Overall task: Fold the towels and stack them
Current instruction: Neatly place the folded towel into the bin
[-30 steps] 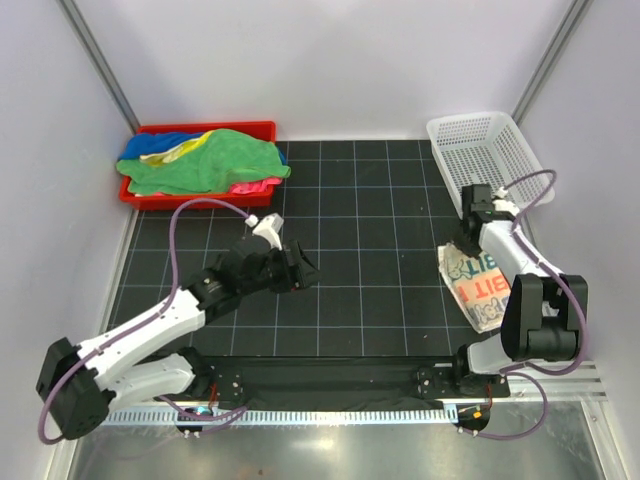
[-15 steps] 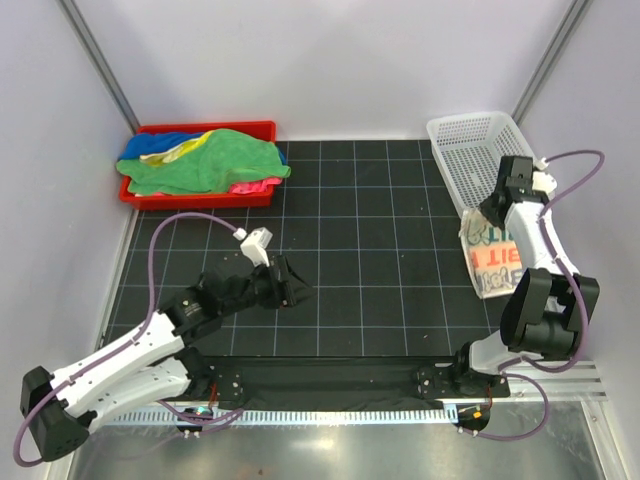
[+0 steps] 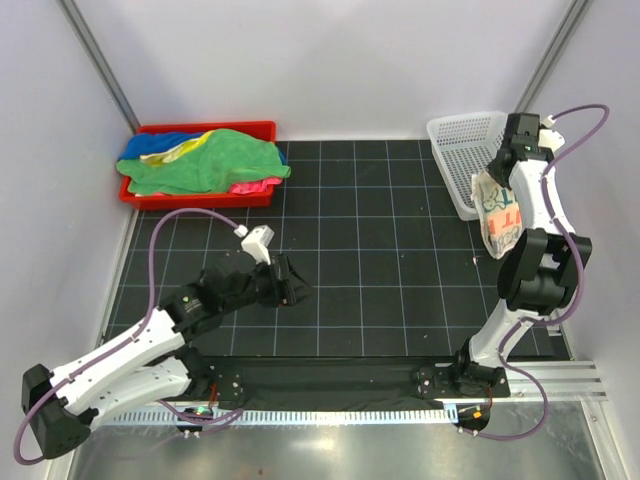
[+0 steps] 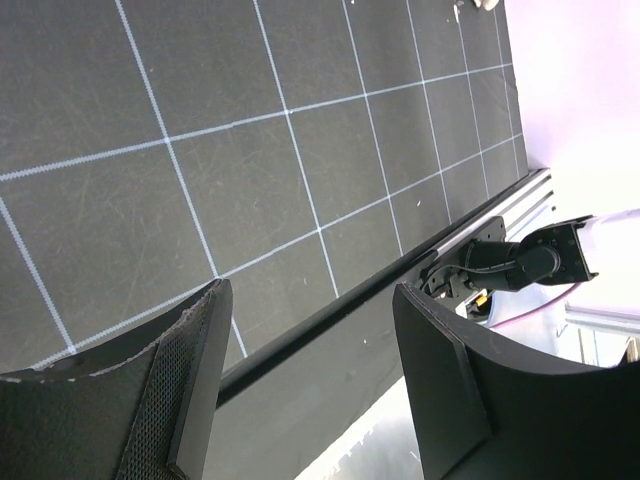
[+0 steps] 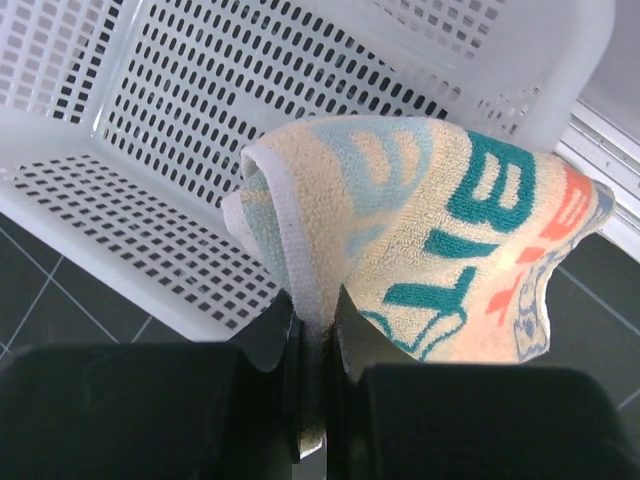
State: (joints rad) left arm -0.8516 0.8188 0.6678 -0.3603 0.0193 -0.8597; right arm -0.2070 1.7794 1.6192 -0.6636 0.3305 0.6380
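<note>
The right tool [image 5: 315, 335] is gripping a bunched edge of the cream lettered towel [image 5: 440, 230], its jaws nearly closed on the cloth; the towel is hanging in the air at the far right, draping down beside the near edge of the white basket [image 3: 452, 128] and not touching the worktop [image 3: 380, 260]; the left tool [image 4: 308, 300] is standing wide and holding nothing, hovering well above the near left of the worktop; the other towels [image 3: 205, 165] are lying heaped in the red tray [image 3: 200, 128] at the far left; the step in hand is probably carrying this towel into the basket to begin the stack; doing it well is calling for lifting until the dangling end is clearing the rim, moving over the middle of the basket, lowering until the cloth is resting flat on the mesh floor, and only then opening; releasing from height is risking the fold falling apart or a corner catching on the rim
</note>
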